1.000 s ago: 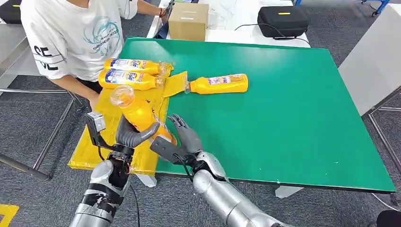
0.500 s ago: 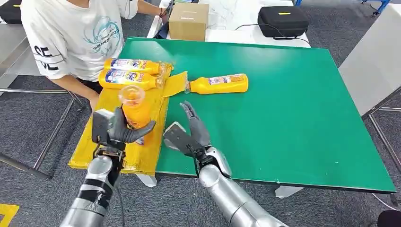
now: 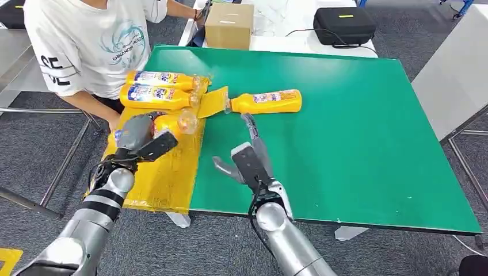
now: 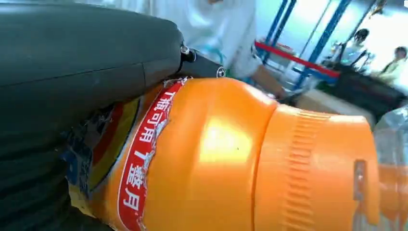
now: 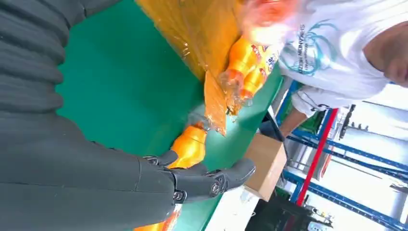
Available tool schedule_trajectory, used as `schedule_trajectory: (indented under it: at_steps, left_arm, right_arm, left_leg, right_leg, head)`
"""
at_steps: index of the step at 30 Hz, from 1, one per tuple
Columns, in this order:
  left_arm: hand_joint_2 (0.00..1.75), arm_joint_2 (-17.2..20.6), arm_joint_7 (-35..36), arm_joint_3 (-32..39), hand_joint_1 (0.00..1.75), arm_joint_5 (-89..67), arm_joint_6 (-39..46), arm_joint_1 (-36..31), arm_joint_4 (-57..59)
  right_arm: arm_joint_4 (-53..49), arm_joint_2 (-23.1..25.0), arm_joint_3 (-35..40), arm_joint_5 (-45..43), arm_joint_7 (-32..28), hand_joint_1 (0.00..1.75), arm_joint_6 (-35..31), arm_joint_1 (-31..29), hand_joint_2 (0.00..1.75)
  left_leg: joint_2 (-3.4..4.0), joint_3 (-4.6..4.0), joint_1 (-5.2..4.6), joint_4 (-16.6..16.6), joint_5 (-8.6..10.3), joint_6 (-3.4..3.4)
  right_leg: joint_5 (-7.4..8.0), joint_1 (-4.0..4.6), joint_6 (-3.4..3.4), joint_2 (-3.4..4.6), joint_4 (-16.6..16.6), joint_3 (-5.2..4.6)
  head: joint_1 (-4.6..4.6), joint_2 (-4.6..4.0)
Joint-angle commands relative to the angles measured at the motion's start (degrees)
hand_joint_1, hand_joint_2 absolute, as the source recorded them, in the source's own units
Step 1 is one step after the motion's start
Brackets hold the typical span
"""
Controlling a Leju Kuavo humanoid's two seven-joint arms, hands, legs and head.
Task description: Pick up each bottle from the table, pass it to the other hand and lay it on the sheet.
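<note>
Left hand (image 3: 140,133) grips a bottle (image 3: 172,122) tipped near-flat over the yellow sheet (image 3: 164,178), mid-left of frame. Lower it level beside the two laid bottles (image 3: 158,89) before letting go. Right hand (image 3: 248,158) hangs empty, fingers spread, below the last bottle on the green table (image 3: 267,102).

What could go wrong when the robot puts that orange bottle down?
The left robot hand holds the bottle on its side over the yellow sheet, close to the two bottles already lying there, so it might bump them. Round bottles can roll off the sheet. The person stands close to that side.
</note>
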Motion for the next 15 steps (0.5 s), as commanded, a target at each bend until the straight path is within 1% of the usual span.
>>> schedule_trajectory:
  at_steps: [1,5,7,8,9,13,14,15]
  left_arm:
    - [1.75,5.75,3.05,-11.24,1.75,-12.96,0.22,-8.29,19.4]
    - [1.75,5.71,4.77,-13.88,1.75,-16.64,0.92,-9.69,23.38]
    - [1.75,5.68,5.59,-14.91,1.75,-17.86,-0.34,-10.2,24.88]
    - [1.75,5.65,6.28,-15.36,1.75,-18.47,-0.88,-10.42,25.65]
    - [1.75,5.65,6.28,-15.36,1.75,-18.47,-0.88,-10.42,25.65]
    - [1.75,5.56,6.57,-15.63,1.75,-18.78,-0.9,-10.47,26.1]
    - [1.75,5.56,6.57,-15.63,1.75,-18.78,-0.9,-10.47,26.1]
    - [1.75,5.5,7.33,-16.69,1.75,-20.05,-1.85,-10.94,27.16]
  right_arm:
    - [-1.56,-2.0,-0.74,-1.09,-0.24,0.0,2.28,-0.5,1.75]
    - [-0.26,-1.7,-0.44,-1.29,-0.53,0.0,2.93,-1.25,1.75]
    - [0.17,-1.64,-0.23,-1.32,-0.53,0.0,3.34,-1.54,1.75]
    - [0.35,-1.56,-0.11,-1.31,-0.56,0.0,3.5,-1.68,1.75]
    - [0.35,-1.56,-0.11,-1.31,-0.56,0.0,3.5,-1.68,1.75]
    - [0.31,-1.46,-0.05,-1.27,-0.7,0.0,3.4,-1.69,1.75]
    - [0.31,-1.46,-0.05,-1.27,-0.7,0.0,3.4,-1.69,1.75]
    - [0.11,-1.38,-0.14,-1.5,-1.15,0.0,3.28,-1.58,1.75]
  left_leg:
    - [-0.02,0.41,0.07,-0.01,-0.15,-0.08]
    - [-0.09,0.6,0.1,0.02,-0.24,-0.12]
    - [-0.06,0.38,0.07,-0.02,-0.14,-0.07]
    - [-0.08,0.44,0.09,0.04,-0.2,-0.07]
    - [-0.02,0.17,0.04,-0.01,-0.06,-0.03]
    - [-0.01,0.34,0.06,0.04,-0.16,-0.05]
    - [-0.02,0.2,0.06,0.02,-0.09,-0.04]
    - [-0.03,0.29,0.07,0.02,-0.13,-0.05]
  right_leg:
    - [-0.17,0.08,-0.11,-0.01,0.0,0.42]
    - [-0.28,0.1,-0.16,-0.07,0.04,0.6]
    - [-0.17,0.07,-0.09,-0.06,-0.01,0.38]
    - [-0.23,0.09,-0.1,-0.08,0.02,0.47]
    - [-0.08,0.03,-0.04,-0.03,0.0,0.17]
    - [-0.17,0.06,-0.07,-0.01,0.03,0.36]
    - [-0.1,0.06,-0.06,-0.01,0.01,0.23]
    - [-0.15,0.06,-0.08,-0.02,0.02,0.32]
  head:
    - [-0.02,0.0]
    - [-0.02,0.0]
    - [-0.02,0.0]
    - [0.02,0.0]
    - [-0.02,0.0]
    - [0.0,0.0]
    - [0.0,0.0]
    - [0.0,0.0]
